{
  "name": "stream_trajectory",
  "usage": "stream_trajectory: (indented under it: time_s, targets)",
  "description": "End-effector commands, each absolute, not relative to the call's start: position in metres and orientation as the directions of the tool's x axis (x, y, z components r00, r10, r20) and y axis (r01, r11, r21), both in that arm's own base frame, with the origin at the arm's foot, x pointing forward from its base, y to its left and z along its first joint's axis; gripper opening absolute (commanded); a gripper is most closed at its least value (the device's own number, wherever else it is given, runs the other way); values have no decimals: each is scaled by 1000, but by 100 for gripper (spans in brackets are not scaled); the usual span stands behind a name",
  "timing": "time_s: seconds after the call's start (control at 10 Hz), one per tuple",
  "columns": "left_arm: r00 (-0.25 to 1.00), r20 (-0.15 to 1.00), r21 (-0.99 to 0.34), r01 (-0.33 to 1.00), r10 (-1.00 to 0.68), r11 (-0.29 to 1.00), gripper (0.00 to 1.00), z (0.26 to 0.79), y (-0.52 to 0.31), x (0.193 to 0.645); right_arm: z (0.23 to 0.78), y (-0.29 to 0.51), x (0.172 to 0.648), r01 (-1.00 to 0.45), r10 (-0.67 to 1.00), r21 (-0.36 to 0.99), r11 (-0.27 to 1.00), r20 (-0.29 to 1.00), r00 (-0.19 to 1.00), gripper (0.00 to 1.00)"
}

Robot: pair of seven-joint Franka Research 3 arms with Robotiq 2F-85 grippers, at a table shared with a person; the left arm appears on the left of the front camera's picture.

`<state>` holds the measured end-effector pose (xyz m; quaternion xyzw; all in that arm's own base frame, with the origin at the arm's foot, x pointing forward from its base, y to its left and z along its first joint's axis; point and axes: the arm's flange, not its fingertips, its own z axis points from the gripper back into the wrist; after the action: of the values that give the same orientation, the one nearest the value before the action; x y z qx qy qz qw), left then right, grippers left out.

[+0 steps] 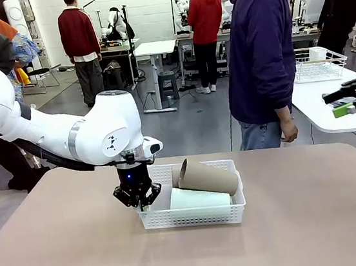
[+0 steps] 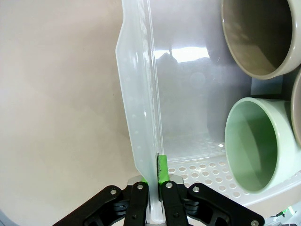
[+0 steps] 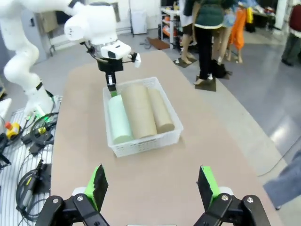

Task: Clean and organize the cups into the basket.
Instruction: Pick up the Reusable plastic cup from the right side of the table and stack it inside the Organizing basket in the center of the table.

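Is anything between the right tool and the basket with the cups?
Nothing visible. The right tool hangs open over bare table, with the basket straight ahead. The left tool is shut on the basket's far end wall, beyond the cups.

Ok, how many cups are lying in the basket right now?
3, side by side in the basket: a mint green cup at one edge, a tan cup in the middle, a second tan cup at the other edge. None seems hidden.

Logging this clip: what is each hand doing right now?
Left hand: closed on the basket wall.
Right hand: open, holding nothing.
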<state>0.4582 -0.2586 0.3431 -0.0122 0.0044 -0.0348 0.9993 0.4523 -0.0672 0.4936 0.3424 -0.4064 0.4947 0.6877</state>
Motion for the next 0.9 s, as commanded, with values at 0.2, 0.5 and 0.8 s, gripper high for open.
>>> stream_trajectory:
  time_s: [0.2,0.5,0.8]
  targets:
    - [997,-10,-22,70,-71,997,0,342,-259,457,489,-88,438,-953,401,105,285,890,218,100]
    - [997,-10,-22,70,-71,997,0,342,-259,457,486,-91,444,-939,376,107,326,897,233,100]
    - [997,-10,-22,70,-71,997,0,342,-259,457,486,-91,444,-939,376,107,326,897,233,100]
